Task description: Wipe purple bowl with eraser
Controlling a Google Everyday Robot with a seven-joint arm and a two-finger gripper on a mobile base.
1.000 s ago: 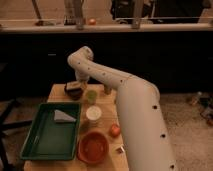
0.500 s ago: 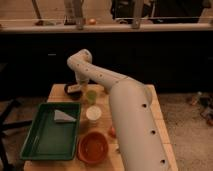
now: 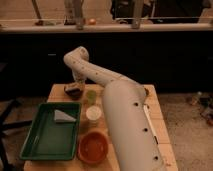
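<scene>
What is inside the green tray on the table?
Inside the green tray lies one pale grey wedge-shaped item, near its far right corner. The rest of its floor looks bare. The claw is down at the purple bowl, beyond the tray.

A: Any lettering, labels or numbers you can read?

B: None. The claw, shut, sits over the purple bowl at ten o'clock on the worktop; nothing legible there either.

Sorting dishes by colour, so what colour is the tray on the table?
Green tray, clearest in the camera view. The claw sits over the purple bowl.
</scene>
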